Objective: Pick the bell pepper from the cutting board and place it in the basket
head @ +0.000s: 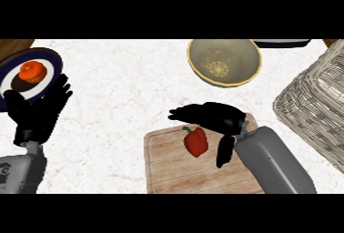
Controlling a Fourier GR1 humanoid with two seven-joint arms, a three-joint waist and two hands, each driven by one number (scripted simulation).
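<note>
Counter point(114, 91): right robot hand point(214, 117) spread over the cutting board point(168, 175), holding nothing.
Basket point(316, 104) at far right, inside unseen; board carries bell pepper point(195, 142), long axis pointing away from robot, lying between fingers and thumb; bowl point(201, 73) is empty; left robot hand point(37, 111) open, resting, farther off.
</note>
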